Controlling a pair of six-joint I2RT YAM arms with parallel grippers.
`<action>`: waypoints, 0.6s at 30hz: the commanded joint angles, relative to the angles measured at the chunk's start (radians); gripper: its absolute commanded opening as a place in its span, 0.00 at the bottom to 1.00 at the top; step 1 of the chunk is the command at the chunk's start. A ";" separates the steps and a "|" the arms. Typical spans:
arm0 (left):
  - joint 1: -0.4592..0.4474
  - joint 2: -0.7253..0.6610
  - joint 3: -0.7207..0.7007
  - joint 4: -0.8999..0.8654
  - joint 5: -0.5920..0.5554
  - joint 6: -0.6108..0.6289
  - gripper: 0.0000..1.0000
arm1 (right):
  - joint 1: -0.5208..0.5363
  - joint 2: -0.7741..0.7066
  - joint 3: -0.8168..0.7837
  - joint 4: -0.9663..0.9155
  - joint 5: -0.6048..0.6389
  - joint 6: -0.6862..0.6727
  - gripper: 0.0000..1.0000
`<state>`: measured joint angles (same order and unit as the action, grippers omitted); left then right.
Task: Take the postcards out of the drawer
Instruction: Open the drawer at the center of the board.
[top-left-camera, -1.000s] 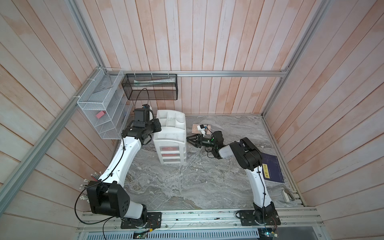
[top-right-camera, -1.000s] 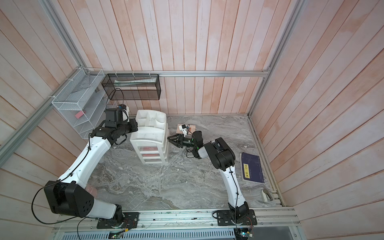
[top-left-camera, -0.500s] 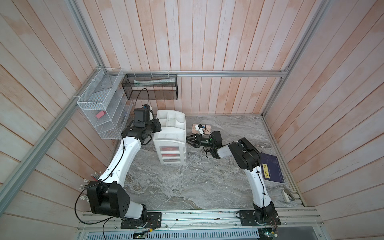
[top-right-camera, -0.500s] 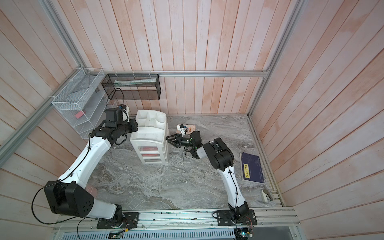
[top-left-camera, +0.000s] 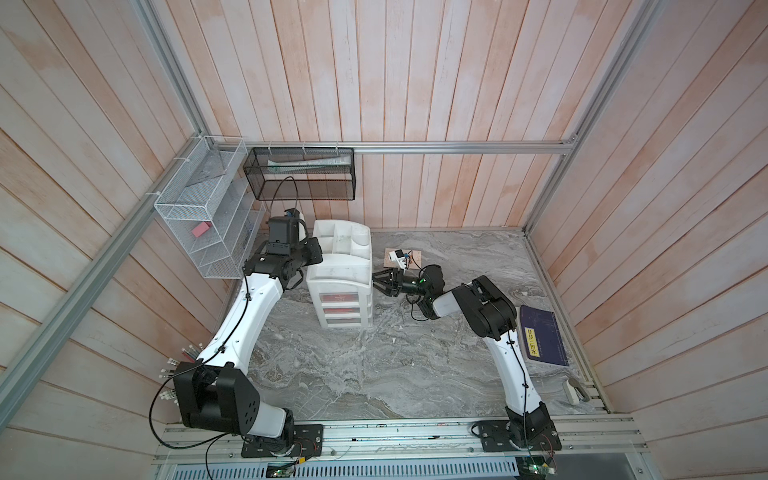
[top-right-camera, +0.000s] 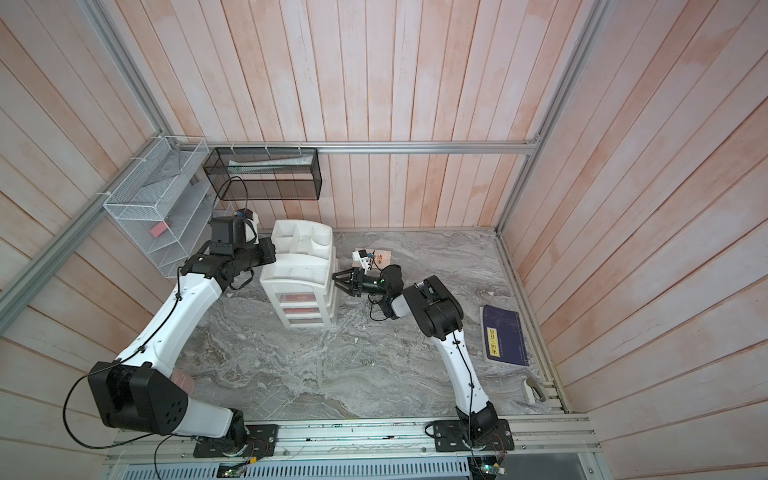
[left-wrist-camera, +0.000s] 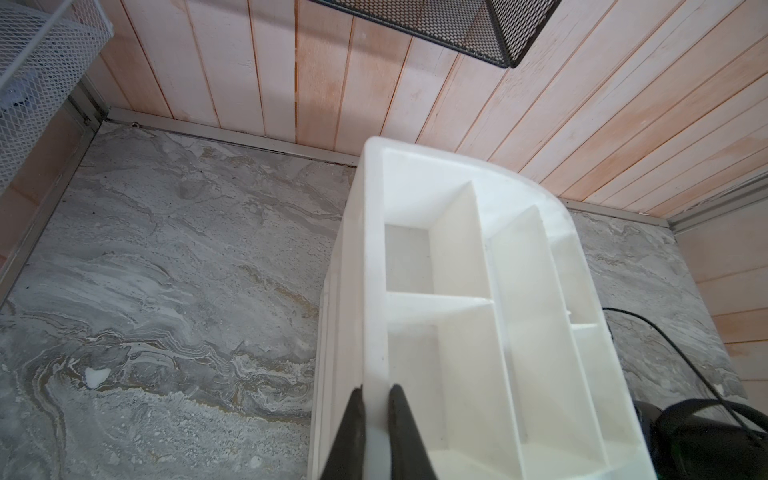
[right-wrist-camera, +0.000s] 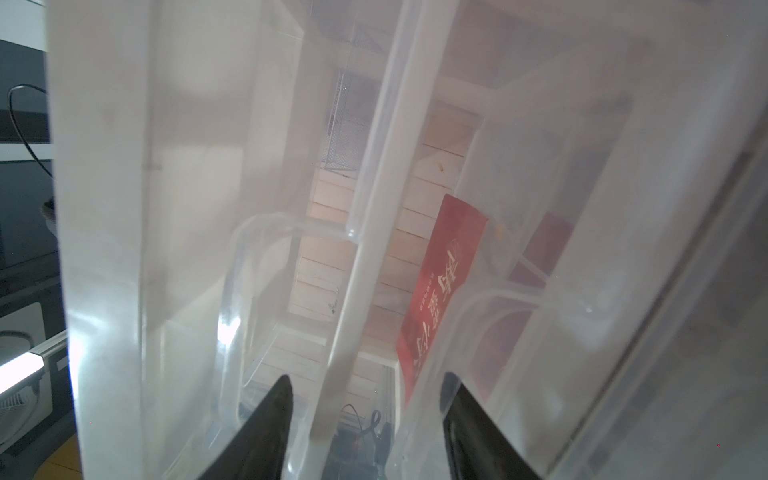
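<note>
A white drawer unit (top-left-camera: 338, 270) (top-right-camera: 297, 270) stands at the back of the table, with red postcards (top-left-camera: 341, 297) (top-right-camera: 298, 297) showing through its clear drawer fronts. My left gripper (left-wrist-camera: 376, 388) is shut on the unit's top rim (left-wrist-camera: 374, 291). At the unit's right side, level with the top drawer, my right gripper (top-left-camera: 376, 282) (top-right-camera: 338, 284) (right-wrist-camera: 366, 377) is open. Its jaws straddle a clear drawer edge. Just beyond them a red postcard (right-wrist-camera: 440, 291) lies behind clear plastic. A beige postcard (top-left-camera: 413, 258) (top-right-camera: 384, 258) lies on the table behind the right wrist, partly hidden.
A dark navy booklet (top-left-camera: 540, 334) (top-right-camera: 505, 334) lies flat by the right wall. A white wire basket (top-left-camera: 199, 224) and a black mesh basket (top-left-camera: 299, 174) hang on the back left walls. A small grey object (top-left-camera: 575, 390) sits at the front right corner.
My right arm has edged slightly left toward the drawer unit. The left arm has stayed put.
</note>
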<state>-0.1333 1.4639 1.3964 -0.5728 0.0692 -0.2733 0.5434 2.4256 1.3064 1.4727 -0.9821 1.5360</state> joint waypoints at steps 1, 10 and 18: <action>-0.011 0.021 -0.021 -0.064 0.004 0.027 0.02 | 0.006 0.004 0.019 0.138 -0.027 0.046 0.56; -0.010 0.022 -0.015 -0.080 -0.039 0.027 0.01 | -0.019 -0.020 -0.020 0.193 -0.033 0.060 0.56; -0.010 0.024 -0.011 -0.092 -0.080 0.027 0.00 | -0.034 -0.033 -0.045 0.234 -0.035 0.079 0.55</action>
<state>-0.1436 1.4643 1.3968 -0.5755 0.0483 -0.2619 0.5194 2.4302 1.2705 1.5570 -1.0019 1.6043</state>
